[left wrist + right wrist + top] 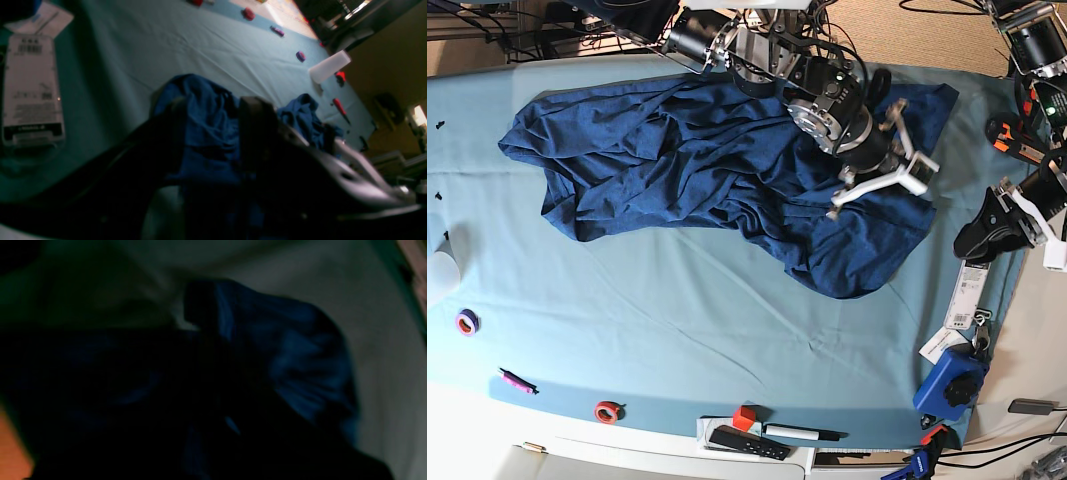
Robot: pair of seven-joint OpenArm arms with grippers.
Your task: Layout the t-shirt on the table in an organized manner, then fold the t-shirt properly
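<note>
The dark blue t-shirt (687,160) lies crumpled and partly spread across the far half of the teal table (677,300). My right gripper (882,188) reaches from the far edge over the shirt's right part. It is shut on a raised bunch of the fabric (305,115), which fills the dark right wrist view (300,353). My left gripper (977,240) hovers by the table's right edge, just off the shirt's hem. It is open, and its two dark fingers (257,133) frame the t-shirt (203,110) lying beyond them.
A white tag (967,290) and a blue device (947,380) lie at the right edge. Along the near edge are a black remote (747,442), a red cube (743,417), a red tape roll (607,411) and a pink marker (517,380). A purple roll (467,322) and a white cup (328,66) sit at the left.
</note>
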